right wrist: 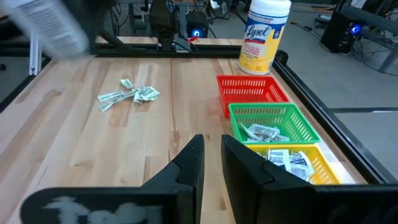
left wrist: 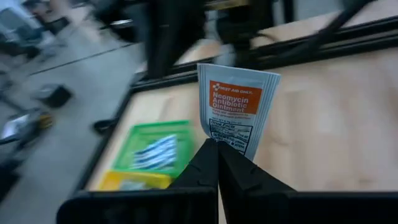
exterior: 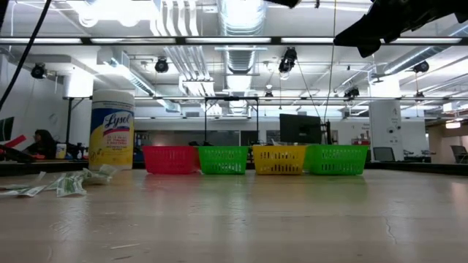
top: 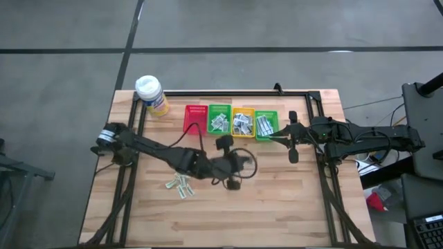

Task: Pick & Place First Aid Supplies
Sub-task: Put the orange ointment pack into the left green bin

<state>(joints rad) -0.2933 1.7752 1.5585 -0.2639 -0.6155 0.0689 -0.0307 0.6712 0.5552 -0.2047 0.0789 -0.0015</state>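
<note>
My left gripper (left wrist: 217, 149) is over the middle of the table (top: 239, 164), a little on the near side of the baskets, and is shut on one white packet (left wrist: 236, 106) with an orange label. Several more packets (top: 178, 184) lie loose in a small heap on the wood to its left, also seen in the right wrist view (right wrist: 129, 92). Packets fill the green (top: 220, 122), yellow (top: 242, 123) and second green basket (top: 266, 124); the red basket (top: 196, 117) looks empty. My right gripper (right wrist: 211, 158) hovers by the rightmost basket (top: 291, 142), narrowly open and holding nothing. My left gripper pinches the packet by its bottom edge (left wrist: 225, 142) between the two fingertips (left wrist: 205, 158). The packet stands upright beyond the fingertips, its printed face toward the wrist camera, lifted clear of the table.
A yellow wipes bottle with a white cap (top: 151, 95) stands at the far left corner, left of the basket row (exterior: 252, 159). A black frame (top: 228, 92) runs along the table's far and side edges. Bare wood stretches across the near half (top: 228, 214).
</note>
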